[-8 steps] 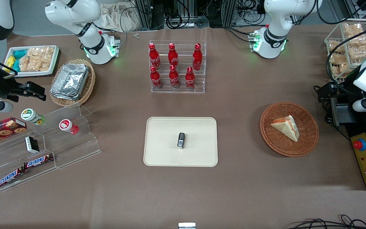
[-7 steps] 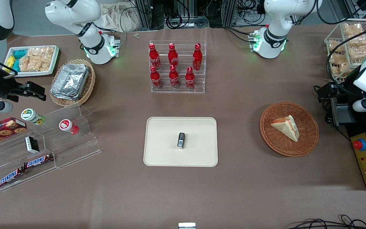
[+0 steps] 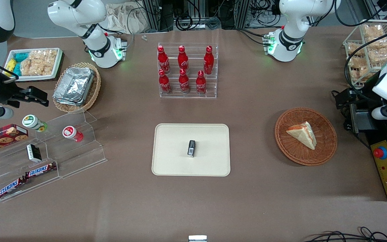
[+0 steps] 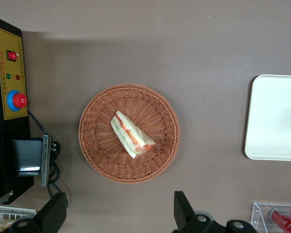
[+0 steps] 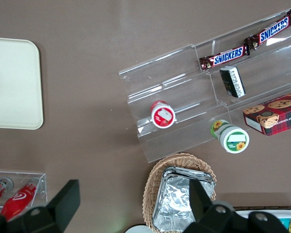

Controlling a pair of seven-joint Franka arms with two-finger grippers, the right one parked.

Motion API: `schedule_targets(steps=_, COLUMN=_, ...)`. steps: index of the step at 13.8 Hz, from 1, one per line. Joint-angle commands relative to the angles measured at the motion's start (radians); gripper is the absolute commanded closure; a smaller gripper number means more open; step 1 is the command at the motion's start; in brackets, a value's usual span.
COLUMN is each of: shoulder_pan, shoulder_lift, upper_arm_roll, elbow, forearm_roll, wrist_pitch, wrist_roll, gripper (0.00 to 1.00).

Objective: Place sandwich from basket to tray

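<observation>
The sandwich (image 3: pixel 302 134) is a pale wedge with red and green filling, lying in the round reddish-brown wicker basket (image 3: pixel 326 148). The left wrist view looks straight down on the sandwich (image 4: pixel 131 135) and the basket (image 4: pixel 97 145). My gripper (image 4: pixel 119 214) hangs high above the table, open and empty, just off the basket's rim on the side farther from the front camera. In the front view the gripper (image 3: pixel 344 95) shows dark at the working arm's end. The cream tray (image 3: pixel 173 151) lies mid-table.
A small black box (image 3: pixel 191 148) stands on the tray. A rack of red bottles (image 3: pixel 186 72) sits farther back. A yellow control box (image 3: pixel 386 168) with a red button lies beside the basket. Snack bags (image 3: pixel 370 50) fill a wire rack near the working arm.
The working arm has hardly moved. Sandwich, basket and tray have not moved.
</observation>
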Motion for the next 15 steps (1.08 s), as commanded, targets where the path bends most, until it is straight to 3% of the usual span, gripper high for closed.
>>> schedule_targets(steps=1, shoulder_pan=0.009, shoulder_lift=0.024, upper_arm_roll=-0.003, elbow=0.014, forearm_roll=0.036, wrist_pitch=-0.022, wrist_roll=-0.067, gripper=0.00)
schedule_targets(steps=3, shoulder_pan=0.068, shoulder_lift=0.022, upper_arm_roll=0.011, elbow=0.006, forearm_roll=0.008, wrist_pitch=-0.133, wrist_roll=-0.102, gripper=0.00)
schedule_targets(steps=5, shoulder_pan=0.138, shoulder_lift=0.018, upper_arm_roll=0.012, elbow=-0.047, forearm_roll=-0.107, wrist_pitch=-0.134, wrist_roll=-0.097, gripper=0.00)
schedule_targets(steps=11, shoulder_pan=0.115, shoulder_lift=0.019, upper_arm_roll=0.003, elbow=-0.346, forearm_roll=-0.102, wrist_pitch=0.213, wrist_roll=-0.412, gripper=0.00)
schedule_targets(steps=15, shoulder_pan=0.081, shoulder_lift=0.045, upper_arm_roll=0.002, elbow=-0.562, forearm_roll=-0.102, wrist_pitch=0.552, wrist_roll=-0.571, gripper=0.00)
